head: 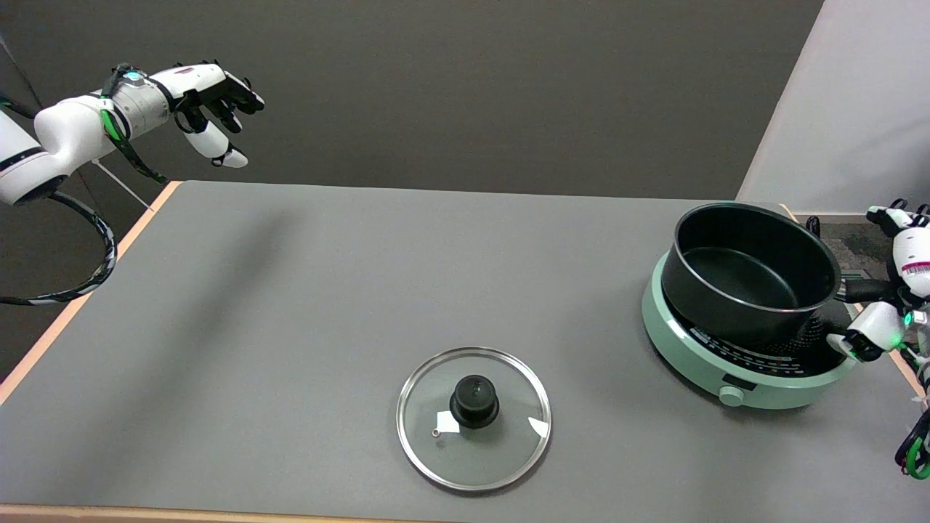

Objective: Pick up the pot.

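The black pot point(748, 272) is at the table's right side, on the mint-green induction cooker point(697, 341). It is empty and stands flat on the cooker's black top. Its short black handle point(864, 290) points right into my right hand point(899, 290), which grips it at the picture's right edge. Part of the hand is cut off by the frame. The pot's glass lid point(474, 418), with a black knob, lies flat on the table near the front centre, apart from the pot.
The idle left hand point(207, 98) hangs in the air at the upper left. The grey table point(290, 305) has a wooden edge along the left and front. A light wall panel point(857, 102) stands behind the cooker at the right.
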